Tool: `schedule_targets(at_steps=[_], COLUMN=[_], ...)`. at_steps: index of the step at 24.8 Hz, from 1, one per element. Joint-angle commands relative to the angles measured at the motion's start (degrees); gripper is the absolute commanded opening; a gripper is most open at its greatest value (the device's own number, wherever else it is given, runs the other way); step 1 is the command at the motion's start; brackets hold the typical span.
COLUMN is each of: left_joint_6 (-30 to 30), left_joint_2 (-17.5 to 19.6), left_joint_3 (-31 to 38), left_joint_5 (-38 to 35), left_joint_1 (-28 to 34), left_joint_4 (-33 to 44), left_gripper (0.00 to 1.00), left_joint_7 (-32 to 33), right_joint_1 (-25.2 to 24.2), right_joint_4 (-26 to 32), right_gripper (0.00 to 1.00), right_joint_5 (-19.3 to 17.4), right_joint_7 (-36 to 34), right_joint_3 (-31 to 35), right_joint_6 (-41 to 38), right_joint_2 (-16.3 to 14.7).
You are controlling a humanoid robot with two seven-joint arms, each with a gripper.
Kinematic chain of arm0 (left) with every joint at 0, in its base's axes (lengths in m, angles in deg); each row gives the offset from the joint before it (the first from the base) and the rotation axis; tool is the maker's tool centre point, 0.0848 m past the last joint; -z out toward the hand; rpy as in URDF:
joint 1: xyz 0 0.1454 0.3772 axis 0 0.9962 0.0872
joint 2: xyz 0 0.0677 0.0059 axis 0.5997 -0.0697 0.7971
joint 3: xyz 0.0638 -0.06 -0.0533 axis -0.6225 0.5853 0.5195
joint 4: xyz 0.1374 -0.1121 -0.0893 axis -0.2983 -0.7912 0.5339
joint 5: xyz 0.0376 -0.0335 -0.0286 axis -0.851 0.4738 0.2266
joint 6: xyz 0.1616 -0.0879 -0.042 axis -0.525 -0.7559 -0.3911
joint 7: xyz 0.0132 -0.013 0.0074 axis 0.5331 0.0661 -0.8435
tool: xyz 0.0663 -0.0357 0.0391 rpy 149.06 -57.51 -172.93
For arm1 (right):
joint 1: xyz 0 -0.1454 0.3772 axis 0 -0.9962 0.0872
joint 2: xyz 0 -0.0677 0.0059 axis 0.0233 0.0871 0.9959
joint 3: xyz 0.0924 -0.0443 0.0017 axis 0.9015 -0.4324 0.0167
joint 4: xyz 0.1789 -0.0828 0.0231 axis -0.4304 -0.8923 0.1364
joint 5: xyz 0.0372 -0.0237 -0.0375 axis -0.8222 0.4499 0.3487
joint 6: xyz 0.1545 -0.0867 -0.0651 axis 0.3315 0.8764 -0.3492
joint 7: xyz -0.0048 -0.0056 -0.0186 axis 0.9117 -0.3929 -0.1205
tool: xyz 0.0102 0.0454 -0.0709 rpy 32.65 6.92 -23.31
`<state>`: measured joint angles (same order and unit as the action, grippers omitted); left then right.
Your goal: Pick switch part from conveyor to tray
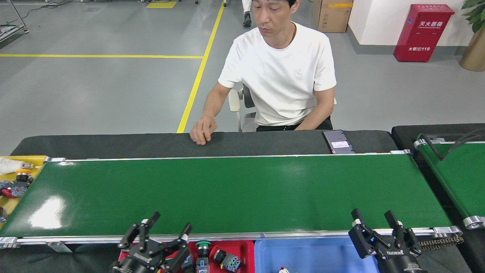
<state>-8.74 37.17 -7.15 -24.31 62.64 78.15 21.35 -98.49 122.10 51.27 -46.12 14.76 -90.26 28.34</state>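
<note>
both grippers hang at the near rail of the conveyor [227, 193], fingers spread and pinching nothing. left gripper [161, 233] sits over the red tray [248, 248]; right gripper [375, 227] sits at the right edge of the blue tray [314, 254], its fingers reaching just over the rail.

just beside the left gripper, the red tray holds switch parts: a green-capped push button [203, 247] lying on its side and a black-bodied switch block [226, 260] lying tilted. these look already sorted. something small and white shows at the bottom edge of the blue tray, too cropped to name.

beyond the rail, the belt's long axis runs left to right and i see no switch part on it anywhere, so no pick target lies ahead of either gripper, and no part's heading or long axis can be read. my guess is that whichever arm a part lands nearer to will take it.

at the belt's far left end a yellow tray [36, 159] holds more switch parts [15, 184], nearer the left arm.

farther off, a person [280, 76] sits behind the black table edge, one hand [202, 131] resting on it, a phone [338, 141] lying to the right.
</note>
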Motion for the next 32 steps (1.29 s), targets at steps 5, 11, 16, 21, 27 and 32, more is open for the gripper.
schedule_targets(at_steps=[5,11,16,21,27,32], left_joint_6=[-0.62,-4.23,-11.08,-23.3,-21.11,-18.82], left_joint_2=[-0.35,-1.14,1.4,8.88,11.34,7.56], left_joint_3=[4.61,5.93,3.38,-4.18,-4.71,-4.7], left_joint_5=[0.37,0.28,0.19,-0.07,1.77,1.16], left_joint_1=[0.88,1.23,2.2,2.55,3.34,3.87], left_joint_4=[0.99,1.17,1.08,0.99,0.03,0.12], left_gripper=[1.0,1.0,1.0,1.0,1.0,1.0], left_joint_7=[-1.71,-1.79,-3.64,-3.9,-3.38,-3.64], right_joint_1=[0.6,-1.69,-7.13,-11.0,-8.02,-7.13], right_joint_4=[0.9,0.9,0.9,0.9,0.98,0.98], right_gripper=[0.98,0.98,0.95,0.98,0.98,0.99], right_joint_5=[-0.1,-0.1,-0.1,-0.1,13.34,14.23], right_joint_7=[-0.18,-2.9,-5.8,-8.97,-9.14,-9.41], right_joint_3=[0.39,1.18,1.18,1.27,1.18,1.18], right_joint_6=[-0.22,-2.77,-5.94,-6.11,12.34,11.55], right_joint_2=[-0.89,-2.04,-1.42,-1.95,-1.25,-1.51])
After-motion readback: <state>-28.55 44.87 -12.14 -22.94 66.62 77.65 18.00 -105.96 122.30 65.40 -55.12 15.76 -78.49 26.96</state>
